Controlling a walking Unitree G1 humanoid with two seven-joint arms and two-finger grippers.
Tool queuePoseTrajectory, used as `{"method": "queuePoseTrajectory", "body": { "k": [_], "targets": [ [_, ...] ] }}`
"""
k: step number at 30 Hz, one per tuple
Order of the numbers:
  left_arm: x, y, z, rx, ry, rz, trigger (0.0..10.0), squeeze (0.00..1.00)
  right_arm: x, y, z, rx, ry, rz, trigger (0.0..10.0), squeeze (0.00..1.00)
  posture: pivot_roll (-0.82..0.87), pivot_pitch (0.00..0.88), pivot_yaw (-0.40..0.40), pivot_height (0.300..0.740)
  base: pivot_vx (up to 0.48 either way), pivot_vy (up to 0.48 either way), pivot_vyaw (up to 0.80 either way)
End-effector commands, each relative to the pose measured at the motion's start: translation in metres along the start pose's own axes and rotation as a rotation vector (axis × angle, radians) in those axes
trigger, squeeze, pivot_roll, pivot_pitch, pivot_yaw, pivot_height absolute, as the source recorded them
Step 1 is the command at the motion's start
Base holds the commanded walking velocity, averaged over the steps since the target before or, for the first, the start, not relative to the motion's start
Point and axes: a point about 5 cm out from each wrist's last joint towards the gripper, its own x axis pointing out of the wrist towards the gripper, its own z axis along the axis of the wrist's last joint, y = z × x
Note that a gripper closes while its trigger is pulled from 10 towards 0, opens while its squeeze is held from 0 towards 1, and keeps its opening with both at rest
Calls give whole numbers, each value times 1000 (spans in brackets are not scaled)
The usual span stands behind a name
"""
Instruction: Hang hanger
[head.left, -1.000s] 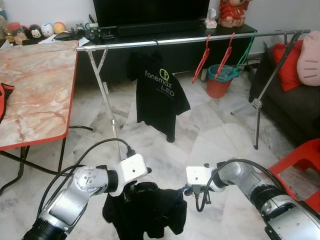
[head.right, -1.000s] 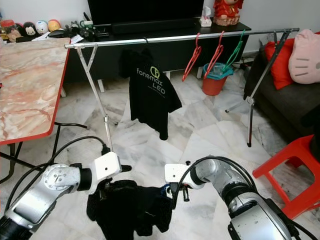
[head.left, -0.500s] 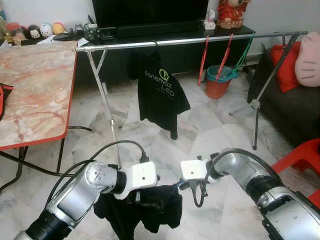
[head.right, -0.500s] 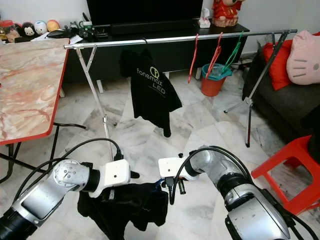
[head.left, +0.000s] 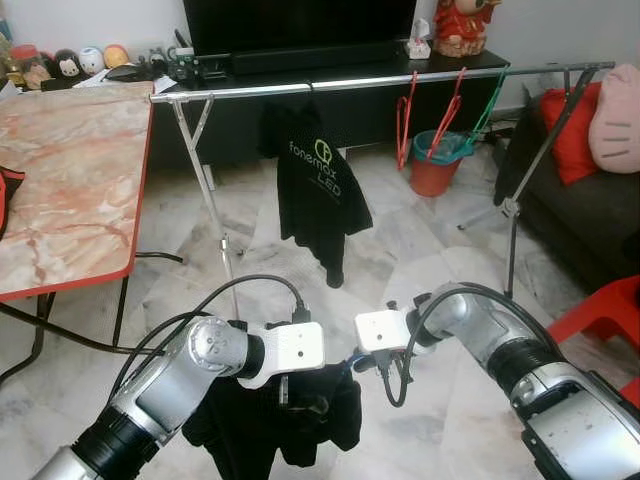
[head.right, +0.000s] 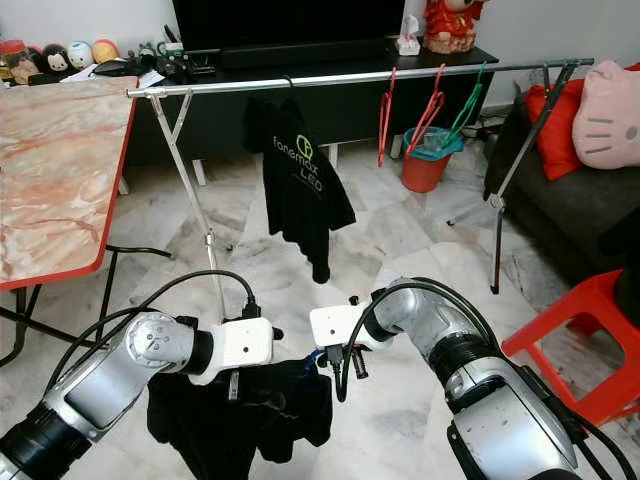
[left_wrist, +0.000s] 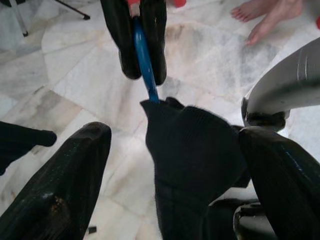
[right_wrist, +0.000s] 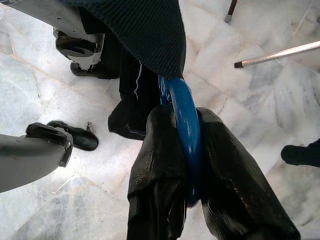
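Both arms crept closer; blue hanger (right_wrist: 182, 130) mostly hidden by black garment (head.left: 290, 420).

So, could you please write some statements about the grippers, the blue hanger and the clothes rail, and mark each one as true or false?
1. The right gripper is shut on the blue hanger. True.
2. The left gripper is clamped tight on the blue hanger. False: its fingers stand open around the dark garment.
3. A black T-shirt hangs on the metal rail. True.
4. The empty hangers on the rail are all blue. False: they are red and green.
5. The dark garment already hangs on the rail. False: it is held low over the floor.
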Motion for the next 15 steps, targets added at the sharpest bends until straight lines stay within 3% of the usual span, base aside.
{"method": "queuePoseTrajectory", "body": {
  "k": [1, 5, 8, 9, 11, 14, 15],
  "targets": [
    [2, 2, 0, 36, 29, 1, 10000, 0, -9, -13, 16, -54, -45, -40, 0, 0, 23, 0, -32, 740, 0, 0, 0],
    [7, 6, -2, 13, 47, 41, 10000, 0, -12, -14, 18, -67, -49, -40, 0, 0, 23, 0, -32, 740, 0, 0, 0],
    [11, 9, -7, -51, 59, 91, 10000, 0, -13, -15, 20, -78, -54, -51, 0, 0, 22, 0, -30, 740, 0, 0, 0],
    [14, 10, -8, -117, 31, 113, 10000, 0, -12, -14, 23, -90, -58, -52, 0, 0, 20, 0, -29, 740, 0, 0, 0],
    [15, 10, -9, -169, 8, 125, 10000, 0, -11, -13, 24, -97, -63, -49, 0, 0, 20, 0, -29, 740, 0, 0, 0],
    [15, 11, -10, -187, 9, 134, 10000, 0, -11, -12, 25, -99, -66, -50, 0, 0, 20, 0, -29, 740, 0, 0, 0],
    [15, 11, -11, -190, 14, 137, 7608, 0, -11, -12, 26, -101, -69, -50, 0, 0, 20, 0, -29, 740, 0, 0, 0]
  ]
}}
